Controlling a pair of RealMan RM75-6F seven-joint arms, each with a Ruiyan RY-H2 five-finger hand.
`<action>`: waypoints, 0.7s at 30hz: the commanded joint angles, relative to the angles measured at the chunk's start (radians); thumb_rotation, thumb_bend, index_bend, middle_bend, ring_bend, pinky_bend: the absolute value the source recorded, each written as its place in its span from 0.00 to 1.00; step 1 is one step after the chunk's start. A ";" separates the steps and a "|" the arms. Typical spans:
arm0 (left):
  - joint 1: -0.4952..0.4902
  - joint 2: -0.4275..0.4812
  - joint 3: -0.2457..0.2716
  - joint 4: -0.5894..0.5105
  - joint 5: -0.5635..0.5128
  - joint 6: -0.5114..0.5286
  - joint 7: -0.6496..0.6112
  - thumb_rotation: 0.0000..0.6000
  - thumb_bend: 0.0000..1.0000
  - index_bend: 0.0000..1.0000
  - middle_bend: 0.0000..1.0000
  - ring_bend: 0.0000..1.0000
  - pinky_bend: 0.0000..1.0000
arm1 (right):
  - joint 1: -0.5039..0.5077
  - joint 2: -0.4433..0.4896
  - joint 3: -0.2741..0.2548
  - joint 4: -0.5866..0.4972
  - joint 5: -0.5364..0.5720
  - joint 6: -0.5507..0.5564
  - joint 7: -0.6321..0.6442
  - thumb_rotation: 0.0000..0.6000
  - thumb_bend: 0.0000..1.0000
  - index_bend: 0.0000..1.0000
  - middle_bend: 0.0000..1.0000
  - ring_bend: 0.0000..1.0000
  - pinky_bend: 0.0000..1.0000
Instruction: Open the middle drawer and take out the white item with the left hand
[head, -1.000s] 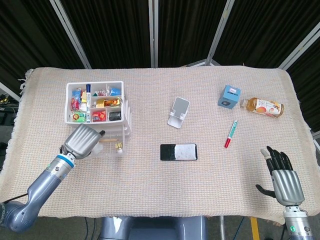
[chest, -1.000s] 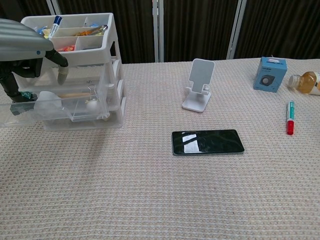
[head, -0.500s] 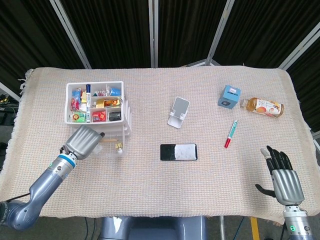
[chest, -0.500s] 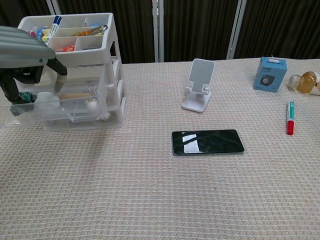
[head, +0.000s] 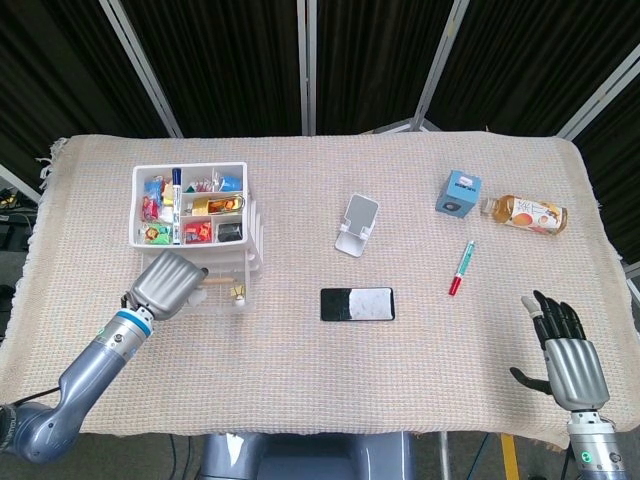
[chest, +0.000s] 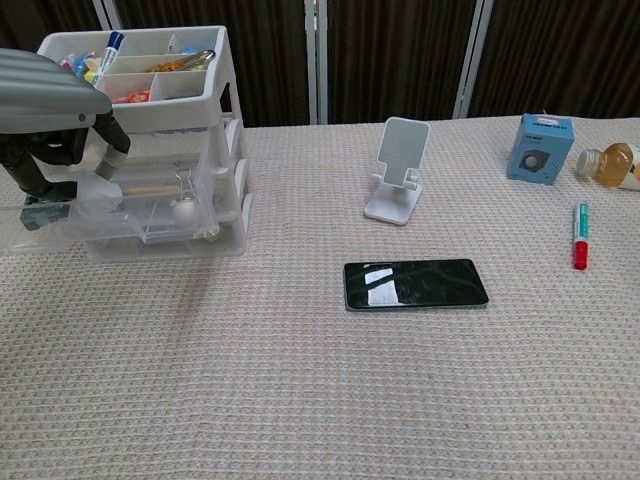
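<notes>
**One white item, left hand at the open middle drawer**

Two views, head view first. Set at about nine o'clock on the cloth-covered table (head: 420, 390): a clear drawer unit (head: 255, 235) with a white tray of small stationery on top. Middle drawer (head: 222, 296) pulled out toward six o'clock. Left hand (head: 165, 282) lying over its near end, back of the hand up, fingers curled down into the drawer and hidden from here. Right hand (head: 565, 355) at about four o'clock near the table's edge, fingers apart and straight, holding nothing. Elsewhere: a phone (head: 357, 304) near centre, a phone stand (head: 357, 223) at twelve o'clock of it, a red-capped marker (head: 461, 267), a blue box (head: 458, 192) and a bottle (head: 528, 213) toward two o'clock.

Chest view next. Middle drawer (chest: 150, 228) open, clear-walled, with a binder clip (chest: 183, 196) inside. White item (chest: 98, 187) at the drawer's left end, directly under the left hand (chest: 55, 110); fingertips (chest: 110, 158) down on it. Probably pinched between thumb and finger, though the grip is partly masked by the palm and cannot be told for sure.

Handling, as a judgement: small, pale, soft-looking, likely light and fairly floppy, so little force needed but prone to slipping. Best taken across its upper sides between thumb and finger, then lifted straight up to clear the drawer wall.
</notes>
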 joint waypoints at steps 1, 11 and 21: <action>0.007 0.005 0.003 0.000 0.017 0.007 -0.017 1.00 0.45 0.56 1.00 0.96 0.82 | 0.000 0.001 0.000 -0.001 -0.001 0.000 0.000 1.00 0.00 0.00 0.00 0.00 0.00; 0.068 0.114 -0.014 -0.094 0.161 0.089 -0.128 1.00 0.45 0.56 1.00 0.96 0.82 | 0.000 0.005 -0.001 -0.003 0.000 -0.002 0.001 1.00 0.00 0.00 0.00 0.00 0.00; 0.212 0.198 0.034 -0.139 0.408 0.209 -0.267 1.00 0.45 0.56 1.00 0.96 0.82 | -0.001 0.005 -0.005 -0.007 -0.004 -0.001 -0.006 1.00 0.00 0.00 0.00 0.00 0.00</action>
